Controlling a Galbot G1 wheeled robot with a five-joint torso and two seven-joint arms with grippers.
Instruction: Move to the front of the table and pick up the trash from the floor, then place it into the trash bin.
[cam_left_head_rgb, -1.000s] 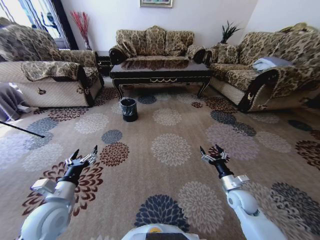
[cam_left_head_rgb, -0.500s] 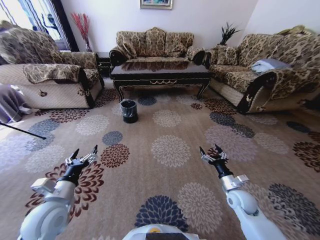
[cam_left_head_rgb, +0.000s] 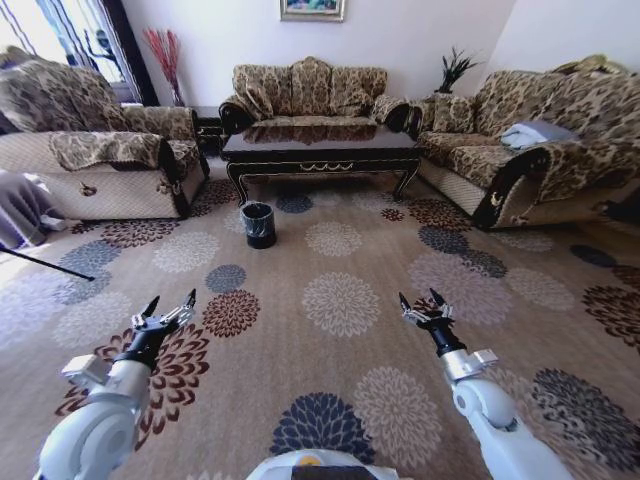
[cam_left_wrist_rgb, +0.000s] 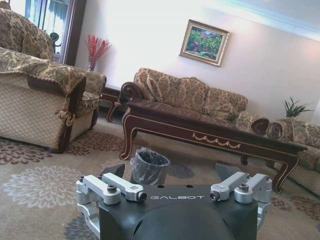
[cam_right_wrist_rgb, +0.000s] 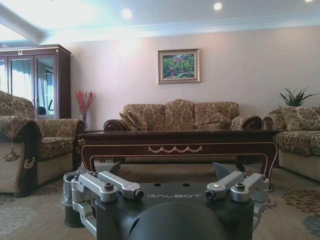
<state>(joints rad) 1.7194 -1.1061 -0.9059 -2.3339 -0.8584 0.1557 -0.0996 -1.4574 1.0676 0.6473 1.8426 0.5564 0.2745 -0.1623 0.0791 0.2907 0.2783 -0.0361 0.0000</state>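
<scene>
Left gripper (cam_left_head_rgb: 168, 305) and right gripper (cam_left_head_rgb: 424, 303) hung low over floor (cam_left_head_rgb: 340, 330), both spread wide, nothing held. Table (cam_left_head_rgb: 322, 148) stood far ahead between sofas (cam_left_head_rgb: 310, 88). Trash bin (cam_left_head_rgb: 258, 223) sat on carpet just before table's front left leg. Trash pieces couldn't be made out.

in the right wrist view the pincer body hides most of the trash bin (cam_right_wrist_rgb: 70, 200). the worktop (cam_left_wrist_rgb: 210, 137) is wholly inside the left wrist view's edges. any trash on the floor (cam_left_head_rgb: 340, 330) is too small to tell.
</scene>
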